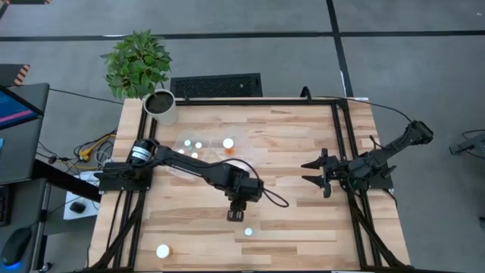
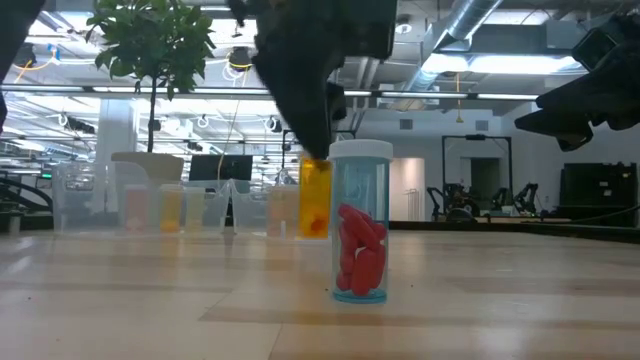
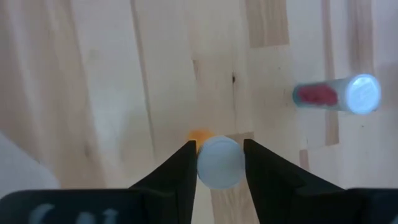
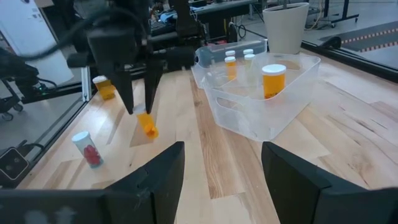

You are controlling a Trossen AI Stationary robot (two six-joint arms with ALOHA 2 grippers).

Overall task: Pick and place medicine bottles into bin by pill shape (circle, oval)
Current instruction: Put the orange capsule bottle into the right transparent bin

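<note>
- The left gripper [image 1: 236, 214], near the centre of the pale wooden worktop [image 1: 303, 144], is clamped on a small orange medicine bottle with a round white cap [image 3: 220, 162]; in the right wrist view the bottle hangs tilted between the fingers, seemingly just off the wood.
- The right gripper [image 4: 221, 165] waits at three o'clock with its fingers apart.
- Done so far: several white-capped bottles stand inside the clear plastic bin [image 4: 292, 93] at about eleven o'clock.
- Left: a clear bottle of red pills [image 1: 248, 232] just beside the left gripper, and an orange bottle with a wide white cap [image 1: 163, 250] at seven o'clock.
- Hard to make out: the pill shape in the held bottle, and any divider between the bin's compartments.
</note>
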